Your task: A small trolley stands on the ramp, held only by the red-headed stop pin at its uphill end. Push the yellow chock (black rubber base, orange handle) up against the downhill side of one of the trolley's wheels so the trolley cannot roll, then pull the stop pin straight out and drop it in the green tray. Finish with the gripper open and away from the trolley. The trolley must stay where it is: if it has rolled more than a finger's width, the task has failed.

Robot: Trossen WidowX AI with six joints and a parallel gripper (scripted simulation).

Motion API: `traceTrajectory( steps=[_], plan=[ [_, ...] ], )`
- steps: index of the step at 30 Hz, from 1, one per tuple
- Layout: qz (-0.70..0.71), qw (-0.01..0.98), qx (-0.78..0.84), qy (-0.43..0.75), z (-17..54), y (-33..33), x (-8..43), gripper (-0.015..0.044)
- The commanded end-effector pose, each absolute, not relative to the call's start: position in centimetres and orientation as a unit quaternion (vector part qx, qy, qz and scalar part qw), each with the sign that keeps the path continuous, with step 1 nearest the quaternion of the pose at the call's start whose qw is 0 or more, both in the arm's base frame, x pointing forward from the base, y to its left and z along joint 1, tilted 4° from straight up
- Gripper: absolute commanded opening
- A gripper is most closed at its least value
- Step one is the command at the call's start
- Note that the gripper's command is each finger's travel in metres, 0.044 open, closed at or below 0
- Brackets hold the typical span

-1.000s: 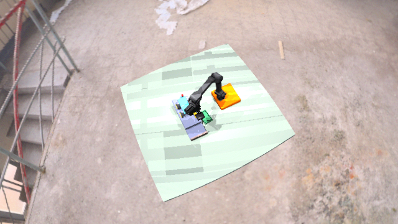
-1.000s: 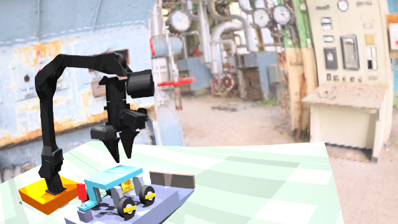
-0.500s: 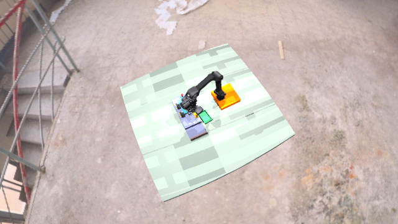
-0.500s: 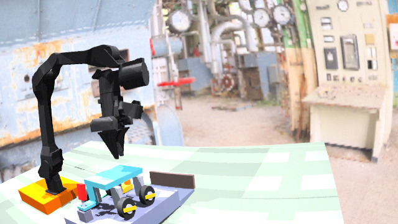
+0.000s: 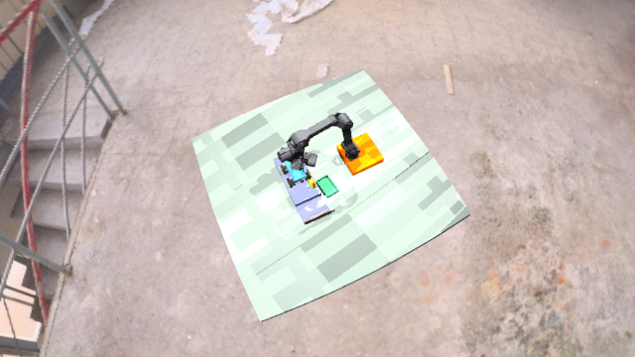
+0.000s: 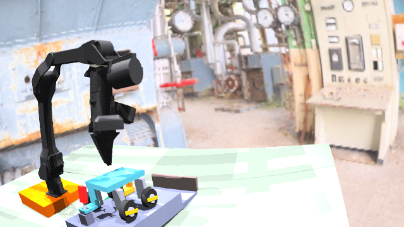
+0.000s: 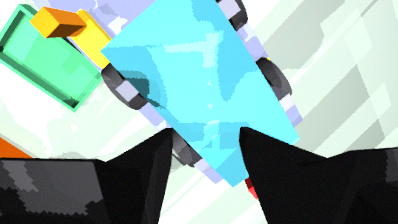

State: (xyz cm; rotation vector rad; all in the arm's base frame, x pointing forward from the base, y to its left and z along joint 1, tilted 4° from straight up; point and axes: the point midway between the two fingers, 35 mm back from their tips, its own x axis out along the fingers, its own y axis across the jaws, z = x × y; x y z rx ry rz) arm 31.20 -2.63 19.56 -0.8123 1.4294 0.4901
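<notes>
The gripper (image 5: 301,166) (image 6: 108,164) (image 7: 206,134) is hovering above the trolley (image 5: 297,172) (image 6: 115,179) (image 7: 200,85), fingers parted and empty, while the pin (image 6: 83,194) (image 7: 252,188) is standing at its end.

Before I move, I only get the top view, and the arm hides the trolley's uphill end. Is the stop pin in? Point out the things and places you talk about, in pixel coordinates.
Observer: Yes, the exterior view shows the stop pin (image 6: 83,194) (image 7: 251,188) upright at the uphill end of the trolley (image 5: 297,174) (image 6: 115,179) (image 7: 200,85).
Operator: And is the end effector holding anything?
Observer: No, in the wrist view the end effector (image 5: 300,165) (image 6: 108,164) (image 7: 206,134) has its fingertips apart, with nothing gripped between them.
</notes>
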Motion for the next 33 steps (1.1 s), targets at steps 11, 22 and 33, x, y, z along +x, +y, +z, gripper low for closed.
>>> traceTrajectory(
  steps=[11, 22, 33],
  plan=[
    [0.355, 0.517, -0.511, 0.589, 20.1, -9.1, 30.8, 0.0190],
    [0.400, 0.464, -0.550, 0.567, 20.4, -11.3, 30.4, 0.0190],
    [0.400, 0.464, -0.550, 0.567, 19.0, -11.6, 30.5, 0.0190]
  ],
)
